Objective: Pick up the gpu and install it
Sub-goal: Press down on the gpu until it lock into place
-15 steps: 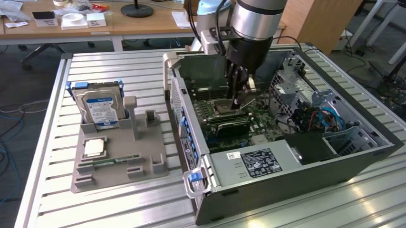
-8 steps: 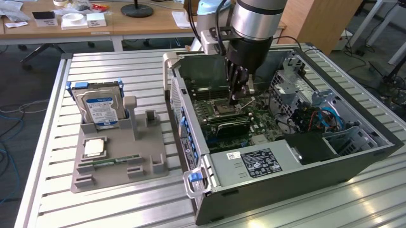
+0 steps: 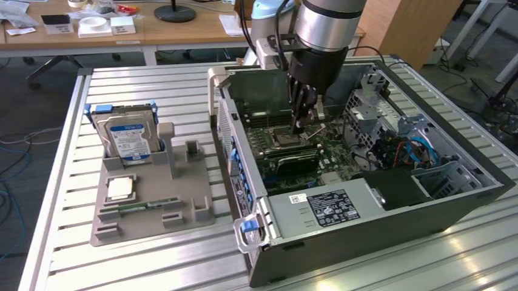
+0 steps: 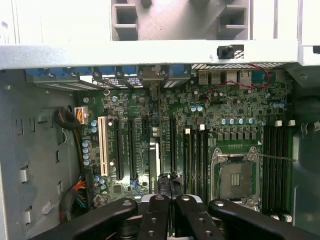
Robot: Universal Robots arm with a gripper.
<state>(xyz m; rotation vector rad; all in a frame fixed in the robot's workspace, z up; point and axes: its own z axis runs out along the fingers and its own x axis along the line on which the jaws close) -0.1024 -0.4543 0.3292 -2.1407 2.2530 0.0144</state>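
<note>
Gripper (image 3: 298,128) reaches down inside the open case (image 3: 453,209), low over the motherboard (image 3: 324,151) and near its CPU socket (image 3: 287,140). In the wrist view the gripper (image 4: 170,187) has its fingers (image 4: 160,210) drawn almost together, and nothing is pinched between them. The gpu (image 4: 153,165) stands on edge on the motherboard (image 4: 240,115), a thin dark strip among the expansion slots, just beside the fingertips. Outside the case lies a grey tray (image 3: 154,206) with a hard drive (image 3: 128,140) upright in it.
</note>
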